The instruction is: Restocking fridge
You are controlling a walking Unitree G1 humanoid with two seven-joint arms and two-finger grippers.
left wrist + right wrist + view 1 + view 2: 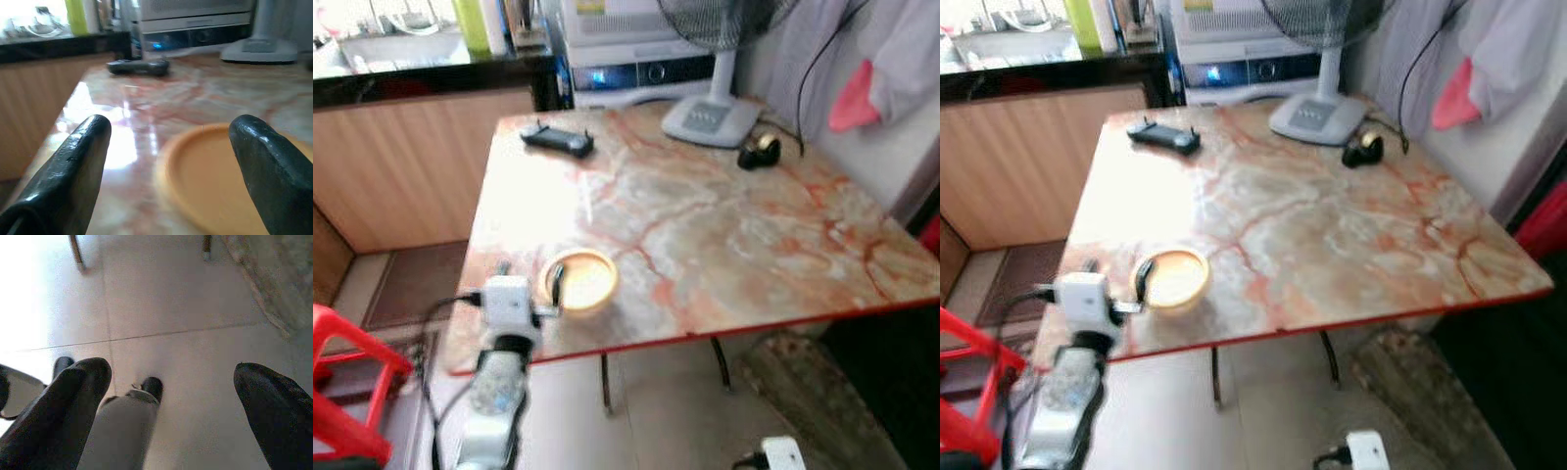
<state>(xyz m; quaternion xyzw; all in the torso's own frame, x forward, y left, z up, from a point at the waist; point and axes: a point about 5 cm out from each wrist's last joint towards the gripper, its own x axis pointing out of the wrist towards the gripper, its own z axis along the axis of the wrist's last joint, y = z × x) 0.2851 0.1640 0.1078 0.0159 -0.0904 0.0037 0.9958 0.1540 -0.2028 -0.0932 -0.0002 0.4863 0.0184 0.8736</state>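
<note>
A shallow round orange dish (579, 280) sits upright on the marble-patterned table (724, 245), close to the near edge and toward the near-left corner. Its raised rim encloses a flat, pale orange inside that catches the light and holds nothing visible. It lies flat on the tabletop, well apart from the dark items near the far edge. In the left wrist view the same dish (215, 176) appears low and wide, its rim smooth and unbroken on the glossy surface.
</note>
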